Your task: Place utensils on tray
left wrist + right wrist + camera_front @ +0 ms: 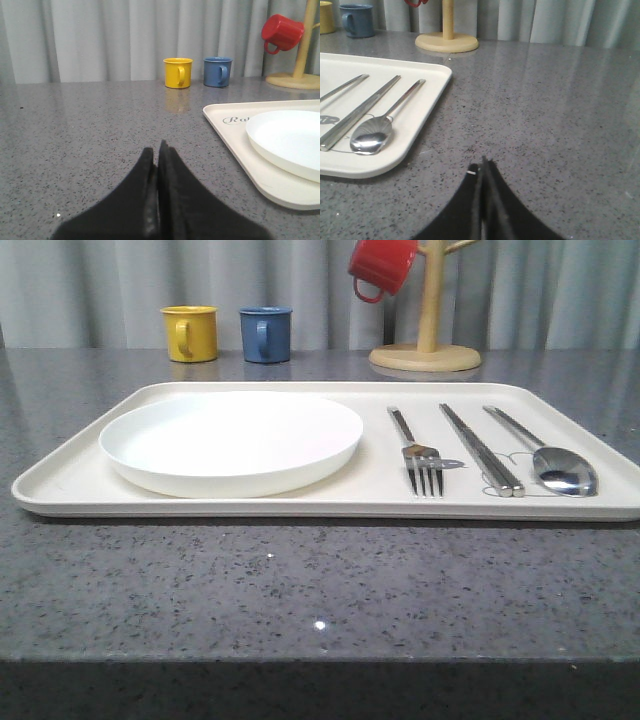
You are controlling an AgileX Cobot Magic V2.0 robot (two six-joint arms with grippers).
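Tray holds plate, fork, chopsticks, spoon, side by side. Left gripper and right gripper: fingers pressed together, empty, over tabletop.

The cream tray lies flat on my surface, long side toward me, rim low and corners rounded. A round white plate sits on its left half. On the right half lie the fork (tines toward the near edge), the chopstick pair side by side, and the spoon, bowl nearest the right corner.
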